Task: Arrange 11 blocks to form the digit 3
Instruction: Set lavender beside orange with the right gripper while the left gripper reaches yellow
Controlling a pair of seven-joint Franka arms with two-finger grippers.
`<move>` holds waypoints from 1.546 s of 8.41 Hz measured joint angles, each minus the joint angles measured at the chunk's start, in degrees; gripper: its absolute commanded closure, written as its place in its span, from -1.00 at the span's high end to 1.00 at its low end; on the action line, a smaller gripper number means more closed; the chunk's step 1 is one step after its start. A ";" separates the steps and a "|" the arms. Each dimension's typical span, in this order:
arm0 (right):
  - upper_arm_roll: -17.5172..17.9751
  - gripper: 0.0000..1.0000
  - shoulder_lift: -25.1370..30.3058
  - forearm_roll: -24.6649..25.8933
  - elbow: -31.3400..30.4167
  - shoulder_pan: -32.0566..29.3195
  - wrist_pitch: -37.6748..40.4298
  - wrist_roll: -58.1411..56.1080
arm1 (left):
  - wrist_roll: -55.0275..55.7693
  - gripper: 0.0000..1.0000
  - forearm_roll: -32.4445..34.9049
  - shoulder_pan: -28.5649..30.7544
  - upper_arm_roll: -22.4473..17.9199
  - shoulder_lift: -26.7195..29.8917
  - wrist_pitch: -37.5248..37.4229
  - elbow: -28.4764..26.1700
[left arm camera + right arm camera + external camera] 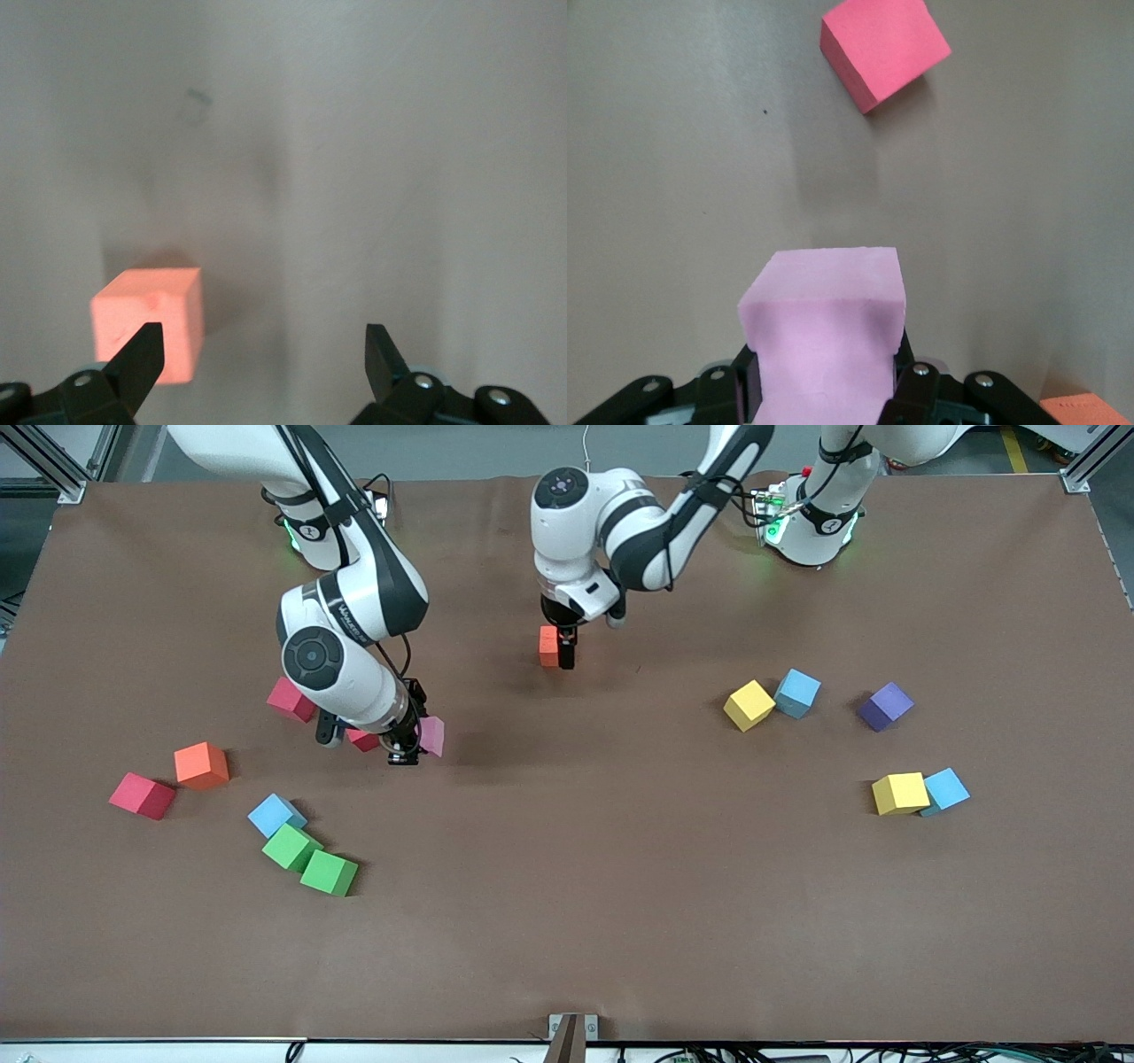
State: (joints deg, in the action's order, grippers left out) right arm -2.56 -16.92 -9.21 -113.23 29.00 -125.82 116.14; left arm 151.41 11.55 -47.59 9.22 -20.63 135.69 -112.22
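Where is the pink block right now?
The pink block is clamped in the right gripper, above the table toward the right arm's end, with a red block beside it.

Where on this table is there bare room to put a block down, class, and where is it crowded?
Bare: the wide middle strip of the table, between the green cubes and the yellow cube. Crowded: the right arm's end, where red, orange, blue and green cubes cluster by the right pincer.
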 measured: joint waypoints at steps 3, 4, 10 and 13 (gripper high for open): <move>0.11 -1.00 -0.01 0.00 -1.08 3.68 0.84 2.78 | -15.20 1.00 0.24 8.43 0.08 0.03 -0.74 -0.44; 0.18 -1.00 0.02 0.00 -2.00 4.69 0.67 4.29 | -20.14 1.00 0.29 10.76 0.12 0.13 -1.25 -0.73; 0.57 -1.00 5.53 -0.07 -12.90 14.51 -13.09 14.08 | -49.05 1.00 -0.56 25.76 2.29 6.73 -1.53 -11.85; 0.59 -1.00 6.00 -0.07 -17.03 19.01 -17.90 18.67 | -63.37 1.00 -2.99 36.11 6.09 6.82 -1.55 -14.89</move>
State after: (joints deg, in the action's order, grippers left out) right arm -1.96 -10.92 -9.29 -130.27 48.01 -143.72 134.81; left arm 88.04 8.56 -11.49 15.31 -13.82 134.15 -127.11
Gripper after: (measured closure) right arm 0.441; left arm 0.000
